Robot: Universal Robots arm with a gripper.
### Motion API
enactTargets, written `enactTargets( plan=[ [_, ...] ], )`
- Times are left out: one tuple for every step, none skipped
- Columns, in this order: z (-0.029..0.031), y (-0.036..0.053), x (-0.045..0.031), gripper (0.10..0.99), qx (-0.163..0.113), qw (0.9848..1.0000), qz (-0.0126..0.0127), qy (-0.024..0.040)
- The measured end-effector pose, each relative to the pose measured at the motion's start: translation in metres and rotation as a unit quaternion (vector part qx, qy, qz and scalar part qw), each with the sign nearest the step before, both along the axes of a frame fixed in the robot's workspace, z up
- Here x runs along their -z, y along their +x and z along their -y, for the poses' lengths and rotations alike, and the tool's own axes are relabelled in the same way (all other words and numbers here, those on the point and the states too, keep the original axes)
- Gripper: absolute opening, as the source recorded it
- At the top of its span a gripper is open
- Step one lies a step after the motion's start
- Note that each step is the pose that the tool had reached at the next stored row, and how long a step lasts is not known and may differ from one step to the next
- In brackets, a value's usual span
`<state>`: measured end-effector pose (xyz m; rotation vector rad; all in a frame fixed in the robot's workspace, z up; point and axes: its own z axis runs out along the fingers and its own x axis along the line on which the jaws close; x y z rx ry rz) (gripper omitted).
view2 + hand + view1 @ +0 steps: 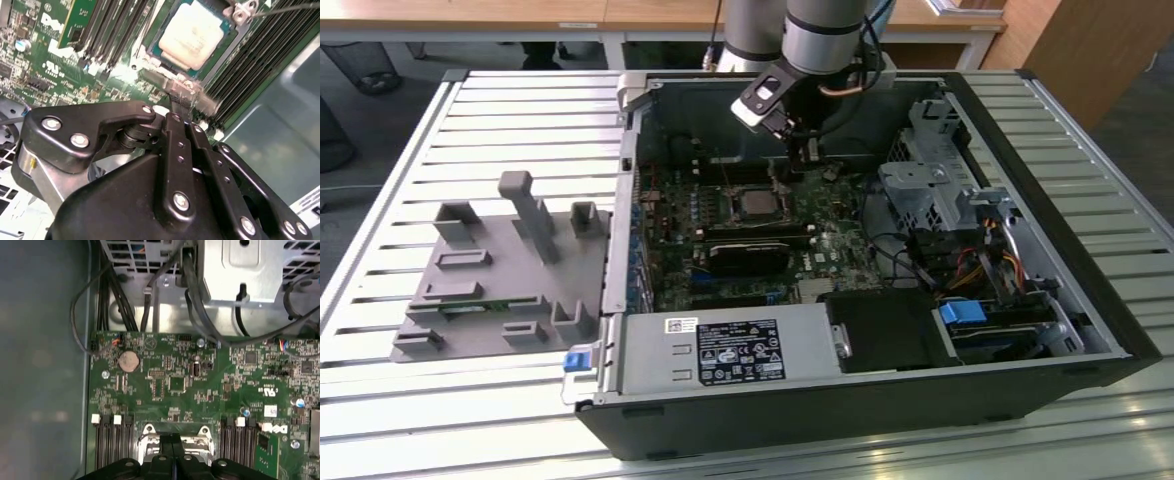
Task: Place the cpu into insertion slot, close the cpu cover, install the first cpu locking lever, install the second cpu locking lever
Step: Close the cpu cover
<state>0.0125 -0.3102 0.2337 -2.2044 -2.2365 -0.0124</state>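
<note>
The cpu (196, 34) lies flat in the insertion slot (731, 200), silver top up, with green board around it. A thin grey frame, the cpu cover (227, 49), stands raised at the socket's side. My gripper (180, 102) is shut, and its black fingertips meet at the blurred silver metal edge of the socket. Whether they pinch that edge or only touch it I cannot tell. In the exterior view the gripper (805, 152) hangs inside the case at the socket's far side. A thin lever wire (285, 7) runs past the socket's corner. In the first wrist view the gripper (173, 437) covers the middle of the socket frame (148, 430).
Long black memory slots (255, 60) flank the socket on both sides. A black card (750, 256), a power supply (720, 350), a metal drive cage (923, 190) and loose cables (200, 315) crowd the case. A grey fixture plate (494, 270) lies on the slatted table at the exterior view's left.
</note>
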Motion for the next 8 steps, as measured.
enactTargets(
  plan=[
    [0.0000,-0.0014,0.0003,0.118,0.000,1.0000,0.0000,0.0000],
    [0.0000,-0.0028,0.0007,0.118,0.000,1.0000,0.0000,0.0001],
    [0.0000,-0.0042,0.0012,0.118,0.000,1.0000,0.0000,0.0000],
    [0.0000,-0.0057,0.0019,0.118,0.000,1.0000,0.0000,0.0000],
    [0.0000,-0.0077,0.0026,0.118,0.000,1.0000,0.0000,0.0000],
    [0.0000,-0.0100,0.0034,0.118,0.000,1.0000,0.0000,0.0000],
    [0.0000,-0.0121,0.0041,0.118,0.000,1.0000,0.0000,0.0000],
    [0.0000,-0.0142,0.0048,0.118,0.000,1.0000,0.0000,0.0000]
  ],
)
